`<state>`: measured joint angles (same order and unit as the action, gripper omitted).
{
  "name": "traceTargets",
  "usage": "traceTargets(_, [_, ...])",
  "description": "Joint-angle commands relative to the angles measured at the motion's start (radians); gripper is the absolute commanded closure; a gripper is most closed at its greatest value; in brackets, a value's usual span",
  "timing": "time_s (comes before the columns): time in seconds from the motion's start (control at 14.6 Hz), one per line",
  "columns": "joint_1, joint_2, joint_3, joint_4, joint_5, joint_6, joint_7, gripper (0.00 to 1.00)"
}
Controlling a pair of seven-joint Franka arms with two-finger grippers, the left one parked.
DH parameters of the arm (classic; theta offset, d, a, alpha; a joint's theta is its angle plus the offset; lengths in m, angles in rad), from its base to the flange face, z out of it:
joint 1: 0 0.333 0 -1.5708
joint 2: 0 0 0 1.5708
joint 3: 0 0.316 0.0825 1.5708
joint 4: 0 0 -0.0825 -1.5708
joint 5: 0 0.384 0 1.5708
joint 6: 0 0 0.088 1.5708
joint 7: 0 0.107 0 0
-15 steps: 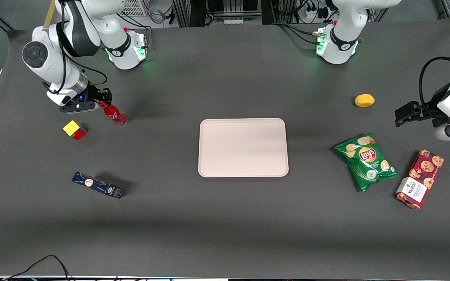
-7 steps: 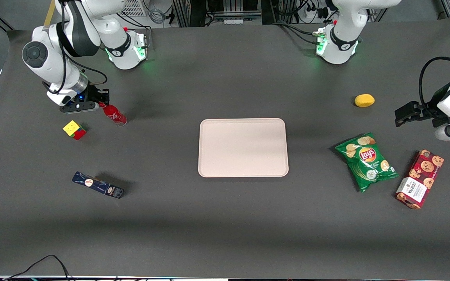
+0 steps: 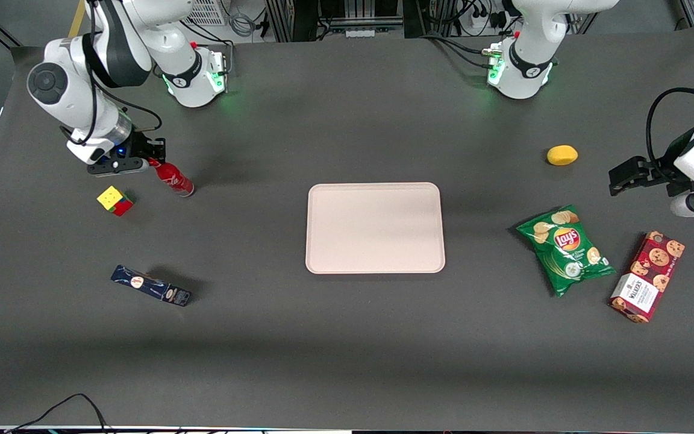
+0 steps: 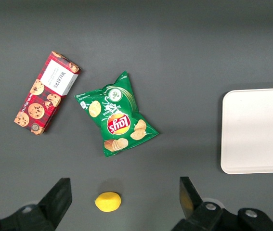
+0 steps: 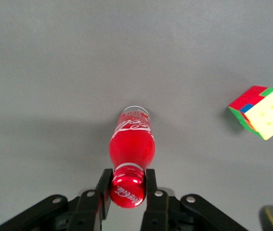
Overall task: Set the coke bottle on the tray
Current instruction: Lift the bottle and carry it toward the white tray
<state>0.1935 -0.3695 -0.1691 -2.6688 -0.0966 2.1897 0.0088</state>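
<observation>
Gripper (image 5: 128, 185) of mine is clenched on the bottle (image 5: 131, 147) at its cap, because the neck is slim enough to pinch. It leans near the cube (image 3: 114, 200), well apart from the tray (image 3: 375, 188) on the bench.

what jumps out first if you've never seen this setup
The pale tray sits bare mid-table, the biggest thing in view. Toward the working arm's end, the gripper has its fingers shut on the cap of the red coke bottle, with a colourful puzzle cube beside it. A green chip bag brightens the parked arm's end.
</observation>
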Motion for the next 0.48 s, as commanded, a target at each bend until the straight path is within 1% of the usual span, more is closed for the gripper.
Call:
traceTargets(0.0, [0.000, -0.017, -0.023, 0.148, -0.025, -0.151, 0.014, 1.00])
traceTargets(0.2, [0.009, -0.008, -0.017, 0.286, -0.023, -0.270, 0.014, 1.00])
traceTargets(0.41, [0.018, 0.041, 0.005, 0.450, -0.012, -0.372, 0.016, 1.00])
